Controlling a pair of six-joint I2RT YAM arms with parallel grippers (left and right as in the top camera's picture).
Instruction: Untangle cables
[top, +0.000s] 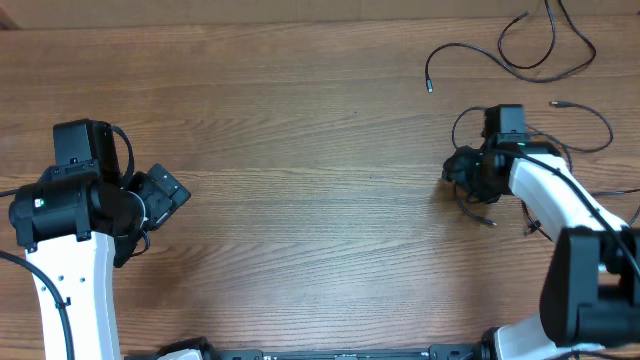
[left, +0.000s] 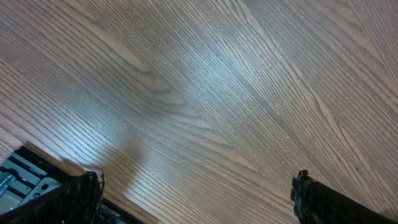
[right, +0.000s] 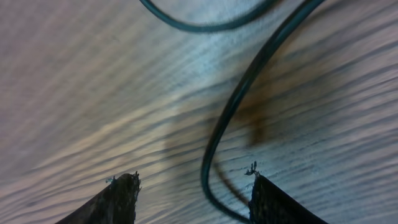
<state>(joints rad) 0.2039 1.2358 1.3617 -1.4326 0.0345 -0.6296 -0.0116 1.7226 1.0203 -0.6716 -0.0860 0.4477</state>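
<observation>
Thin black cables lie at the table's far right. One cable (top: 470, 47) curves and loops near the back edge. Another cable (top: 583, 106) arcs behind the right arm, and more strands (top: 480, 218) run under it. My right gripper (top: 452, 170) sits low over these strands. In the right wrist view, a cable (right: 214, 140) drops between the jaws of the right gripper (right: 194, 176), close to the right finger (right: 273, 202). The jaws stand apart and are not pinching it. A second strand (right: 205, 26) crosses the top. My left gripper (top: 165, 195) (left: 198, 177) is open over bare wood, far from the cables.
The wooden table (top: 300, 150) stretches between the two arms. The white right arm (top: 560, 195) lies over some of the strands and hides parts of them. The left arm's base (top: 60, 210) stands at the near left.
</observation>
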